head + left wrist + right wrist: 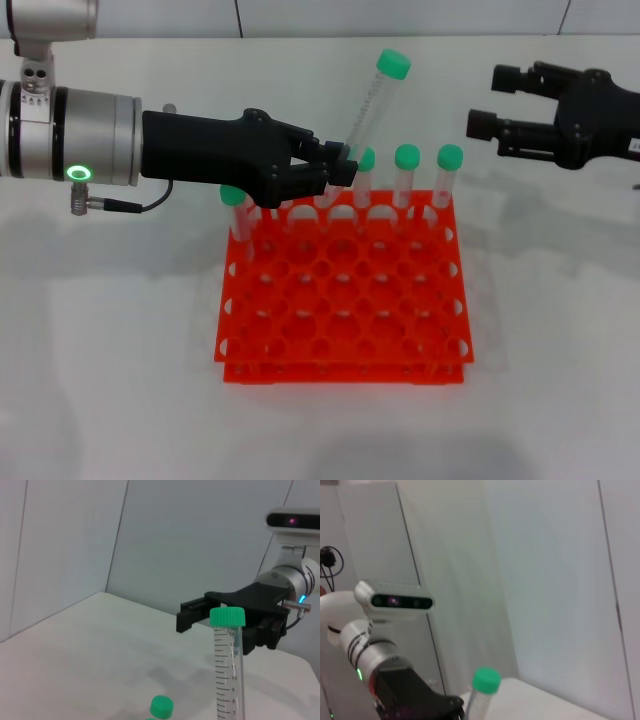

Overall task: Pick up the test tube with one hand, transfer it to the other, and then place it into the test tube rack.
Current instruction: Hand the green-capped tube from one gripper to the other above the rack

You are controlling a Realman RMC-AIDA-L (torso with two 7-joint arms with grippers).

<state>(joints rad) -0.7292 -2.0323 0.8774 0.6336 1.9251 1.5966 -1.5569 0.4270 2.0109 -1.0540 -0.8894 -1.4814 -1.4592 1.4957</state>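
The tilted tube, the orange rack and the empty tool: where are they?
test tube (372, 100), head view, on its clear middle.
test tube rack (345, 315), head view, on its top grid.
right tool (484, 100), head view, between its open fingertips.

A broad matte white tabletop (120, 330) filled the head view, evenly lit, with only soft grey shadows on it. Along its far edge rose a pale grey panelled wall (400, 15), split by thin dark vertical seams. In the left wrist view the same smooth grey wall panels (200, 545) met the table's edge at a corner.
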